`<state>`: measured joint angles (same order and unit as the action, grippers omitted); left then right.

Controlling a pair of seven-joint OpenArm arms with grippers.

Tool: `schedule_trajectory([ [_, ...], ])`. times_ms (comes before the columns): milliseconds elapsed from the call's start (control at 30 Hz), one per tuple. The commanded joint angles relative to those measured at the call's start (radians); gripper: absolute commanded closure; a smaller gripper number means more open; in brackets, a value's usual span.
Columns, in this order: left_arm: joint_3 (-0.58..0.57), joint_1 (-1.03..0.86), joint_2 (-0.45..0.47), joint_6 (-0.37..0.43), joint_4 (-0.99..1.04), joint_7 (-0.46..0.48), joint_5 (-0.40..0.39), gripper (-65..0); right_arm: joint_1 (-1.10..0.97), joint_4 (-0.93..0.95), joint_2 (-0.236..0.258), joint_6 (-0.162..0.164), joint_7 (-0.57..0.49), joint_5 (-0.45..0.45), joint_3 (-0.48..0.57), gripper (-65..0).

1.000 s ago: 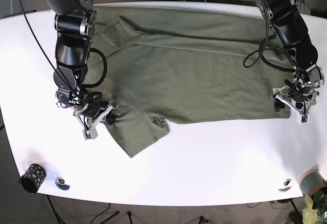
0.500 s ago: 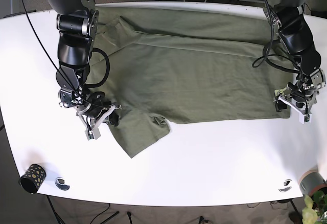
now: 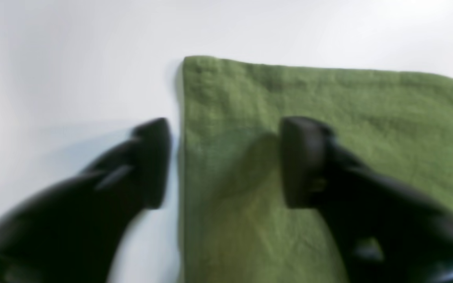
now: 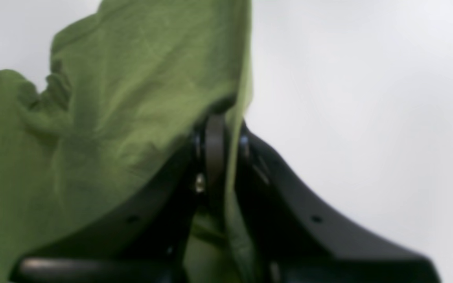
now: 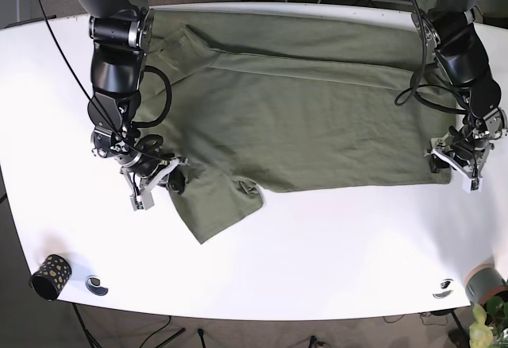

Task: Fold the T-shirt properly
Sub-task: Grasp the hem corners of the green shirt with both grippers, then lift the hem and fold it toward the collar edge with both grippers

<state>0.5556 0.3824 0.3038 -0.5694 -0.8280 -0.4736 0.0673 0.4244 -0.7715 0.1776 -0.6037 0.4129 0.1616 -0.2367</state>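
The olive green T-shirt [image 5: 294, 102] lies spread across the white counter [image 5: 333, 245]. At its sleeve edge the right pincer [image 4: 220, 135] is clamped on a lifted fold of cloth. At its hem corner the left pincer [image 3: 224, 161] stands apart, straddling the shirt's edge.

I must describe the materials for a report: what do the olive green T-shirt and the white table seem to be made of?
The olive green T-shirt looks like soft matte woven or knit cloth, probably cotton: the left wrist view shows a fuzzy grain and a stitched hem. The white table looks like a smooth hard board, perhaps laminate, with a faint sheen; the exact material cannot be told.
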Motion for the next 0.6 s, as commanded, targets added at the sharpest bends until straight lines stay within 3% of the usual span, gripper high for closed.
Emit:
schedule_trajectory([
  [0, -0.001, 0.016, -0.007, -0.011, -0.006, -0.014, -0.002, -11.4, 0.011, -0.007, 0.006, 0.001, 0.042, -0.03, 0.001, -3.2],
  [67, -0.001, 0.016, -0.01, -0.011, -0.009, -0.014, -0.002, 0.0, 0.011, -0.007, 0.006, 0.001, 0.042, -0.03, 0.001, -3.2],
  [367, 0.031, -0.027, -0.068, -0.014, -0.23, -0.017, -0.007, 0.0, 0.009, -0.115, 0.012, 0.001, 0.044, -0.033, 0.001, -3.0],
  [567, 0.031, -0.032, -0.104, -0.028, -0.333, -0.021, -0.007, 0.0, -0.003, -0.257, 0.013, 0.001, 0.14, -0.033, 0.001, -3.0],
])
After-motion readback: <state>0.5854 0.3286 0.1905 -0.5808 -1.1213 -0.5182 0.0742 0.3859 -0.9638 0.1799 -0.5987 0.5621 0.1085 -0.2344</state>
